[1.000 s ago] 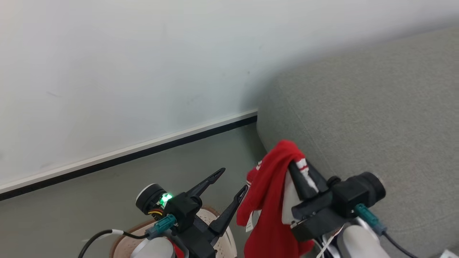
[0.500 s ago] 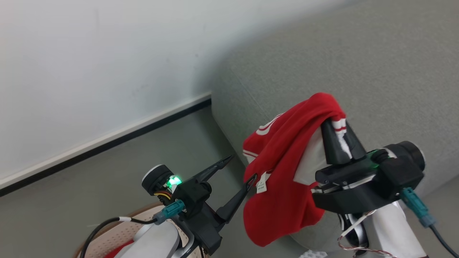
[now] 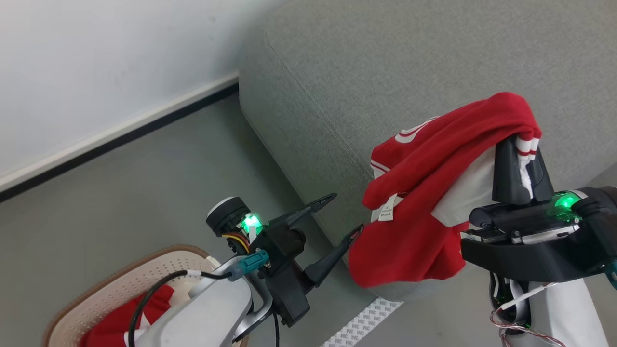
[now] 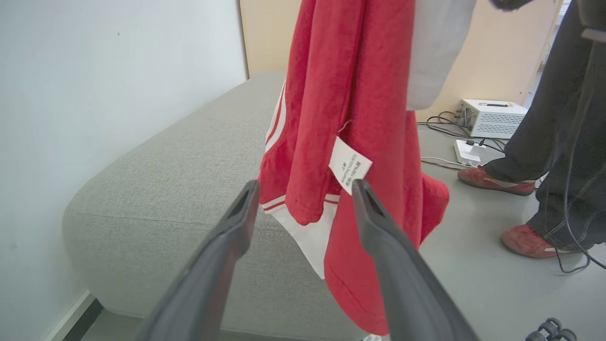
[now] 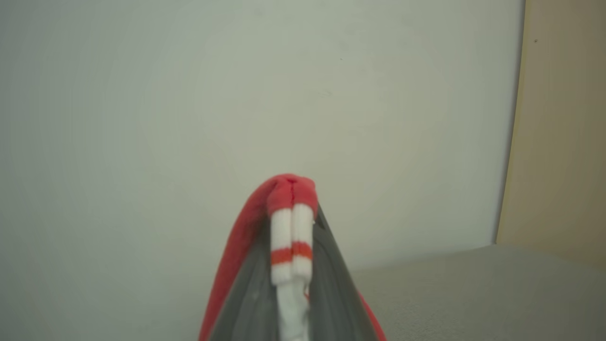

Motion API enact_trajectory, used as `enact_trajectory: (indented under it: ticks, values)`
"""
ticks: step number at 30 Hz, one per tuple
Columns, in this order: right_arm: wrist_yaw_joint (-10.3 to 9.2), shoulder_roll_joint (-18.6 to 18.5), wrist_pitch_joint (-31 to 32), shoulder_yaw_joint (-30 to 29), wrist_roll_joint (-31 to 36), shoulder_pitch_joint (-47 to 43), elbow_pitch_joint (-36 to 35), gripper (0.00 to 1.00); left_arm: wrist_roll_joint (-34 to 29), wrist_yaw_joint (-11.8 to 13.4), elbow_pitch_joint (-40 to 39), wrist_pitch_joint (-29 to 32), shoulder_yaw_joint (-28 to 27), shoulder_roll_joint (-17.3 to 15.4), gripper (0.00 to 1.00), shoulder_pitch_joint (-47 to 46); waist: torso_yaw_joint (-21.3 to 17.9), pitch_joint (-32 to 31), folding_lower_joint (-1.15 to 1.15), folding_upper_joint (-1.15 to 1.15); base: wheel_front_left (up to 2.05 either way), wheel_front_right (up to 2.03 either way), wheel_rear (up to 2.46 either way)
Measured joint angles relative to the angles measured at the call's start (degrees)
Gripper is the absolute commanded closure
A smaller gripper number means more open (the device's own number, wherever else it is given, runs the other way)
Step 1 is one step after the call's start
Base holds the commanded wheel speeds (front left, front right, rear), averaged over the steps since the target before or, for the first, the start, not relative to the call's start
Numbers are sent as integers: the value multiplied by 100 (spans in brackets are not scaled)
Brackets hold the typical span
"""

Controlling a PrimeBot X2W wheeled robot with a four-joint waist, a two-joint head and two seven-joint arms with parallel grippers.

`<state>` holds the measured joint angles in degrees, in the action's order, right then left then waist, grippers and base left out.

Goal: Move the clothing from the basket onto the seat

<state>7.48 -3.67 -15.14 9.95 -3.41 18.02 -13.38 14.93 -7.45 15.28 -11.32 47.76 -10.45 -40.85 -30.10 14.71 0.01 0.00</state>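
Carried farther toward 2 o'clock from the spread left end effector [image 3: 346, 212], the right end effector [image 3: 523, 144] pinches clothing [image 3: 424, 202] at the seat [image 3: 385, 62] edge.

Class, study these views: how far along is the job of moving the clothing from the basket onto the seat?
Done: one red garment is out of the basket. In hand: the right hand is shut on its striped trim, and it hangs by the seat's corner, not yet laid down. Left: lay it on the seat, then fetch the red fabric lying in the basket; the left hand is open.
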Motion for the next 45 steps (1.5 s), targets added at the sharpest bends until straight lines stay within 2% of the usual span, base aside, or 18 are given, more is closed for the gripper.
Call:
enact_trajectory:
  ticks: [6,14,18,26,30,34,39,45]
  values:
    - [0,54,0,-402,-238,411,-148,100,107,-1,24,71,319,-70,0,-358,-68,393,0,0,0,0,0]
    - [0,24,0,-1171,-311,2074,-16,100,135,-1,-146,343,499,-348,0,-748,-84,1030,1,0,0,0,0]
    - [0,-205,-1,-1578,-287,2770,89,100,124,-1,-290,488,525,-421,0,-912,-72,1291,1,1,0,0,0]
    - [0,-1158,-1,-2631,-176,4214,456,100,118,-1,-575,706,656,-586,0,-1358,110,1970,0,1,0,0,0]
    - [0,-1578,-1,-2911,-98,4495,842,100,118,-1,-677,775,656,-644,0,-1505,247,2273,0,1,0,0,0]
    - [0,-1807,-1,-2913,4,4554,1324,100,116,-1,-725,824,678,-704,0,-1569,390,2551,0,1,0,0,0]
    - [0,-1774,-1,-2802,16,4413,2118,100,112,1,-767,875,698,-769,0,-1584,561,2837,0,1,0,0,0]
    - [1,-1343,0,-2827,390,4217,3219,100,112,46,-781,900,719,-817,0,-1587,729,3014,0,1,0,0,0]
